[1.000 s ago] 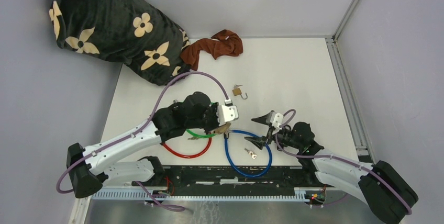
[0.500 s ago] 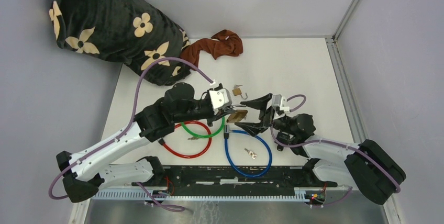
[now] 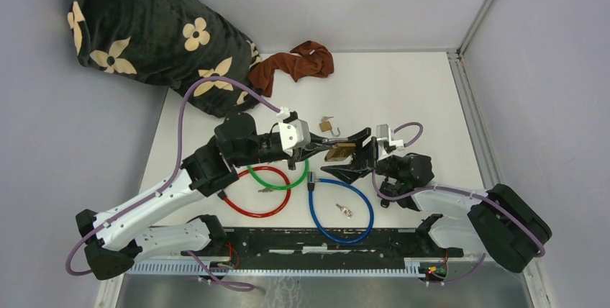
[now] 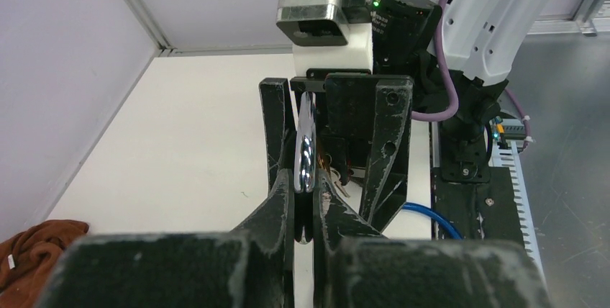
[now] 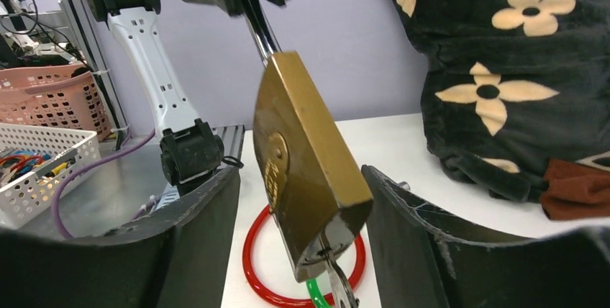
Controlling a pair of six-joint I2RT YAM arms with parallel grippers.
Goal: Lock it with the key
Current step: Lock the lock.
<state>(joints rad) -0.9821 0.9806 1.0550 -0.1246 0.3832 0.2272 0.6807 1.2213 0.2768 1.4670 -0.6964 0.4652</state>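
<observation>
Right wrist | key (image 5: 338, 283) in padlock (image 5: 306, 171) | cut off @ btm edge

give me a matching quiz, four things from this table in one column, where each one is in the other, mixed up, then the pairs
Things:
1 large padlock
2 small padlock
3 loose silver key
4 brown cloth

Places:
a inside the blue cable loop
b at the far edge, beside the flowered blanket
c held in the air by the left gripper
d lying on the table, farther out than the large one

Pairs: 1-c, 2-d, 3-a, 4-b
</observation>
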